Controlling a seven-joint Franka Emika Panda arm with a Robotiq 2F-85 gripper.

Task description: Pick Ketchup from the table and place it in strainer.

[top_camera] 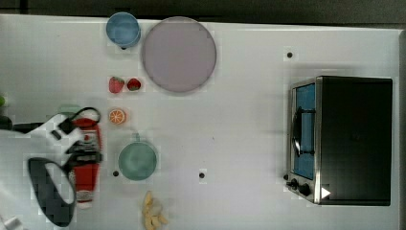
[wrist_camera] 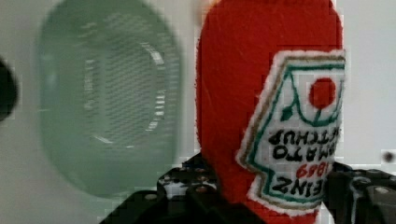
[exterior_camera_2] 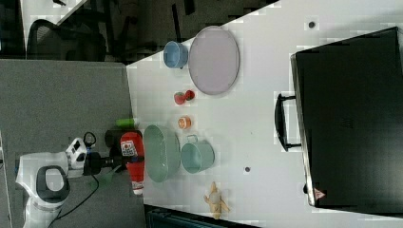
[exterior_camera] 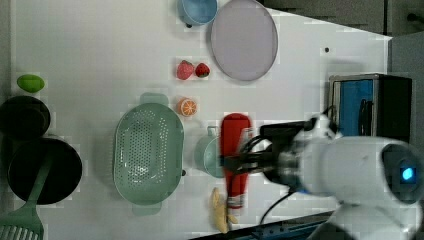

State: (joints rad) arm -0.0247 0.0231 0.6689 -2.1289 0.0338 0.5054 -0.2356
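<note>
- Ketchup (exterior_camera: 236,150): long red squeeze bottle with white and dark label, carried off the tabletop (top_camera: 249,124); in the wrist view the label (wrist_camera: 299,140) reads upside down and the bottle's lower end is cut off by the frame edge
- End effector (exterior_camera: 235,165): clamped on the Ketchup at mid-body, one black finger (wrist_camera: 187,191) either side of the bottle in the wrist view; in the top view the wrist and cable cover part of the label
- Strainer (exterior_camera: 148,152): pale mint-green oval basket with a perforated base, nothing in it; in the left view it lies just to the left view's left of the bottle, apart from it; in the top view the arm hides nearly all of it; blurred in the wrist view
- Teal mug (top_camera: 138,161): beside the strainer, partly masked by the bottle in the left view
- Two strawberries (top_camera: 123,85): side by side near the grey plate (top_camera: 179,54)
- Orange slice (top_camera: 117,116): between the strawberries and the mug
- Blue cup (top_camera: 123,29): a small gap from the plate's rim as the top view shows it
- Yellow pieces (top_camera: 154,215): near the top view's lower edge, kind hard to tell
- Toaster oven (top_camera: 342,140): at the top view's right, well apart from the rest
- Dark pan (exterior_camera: 44,171), green spatula (exterior_camera: 22,220) and green lime-like item (exterior_camera: 30,83): at the left view's left, the spatula cut off by the frame
</note>
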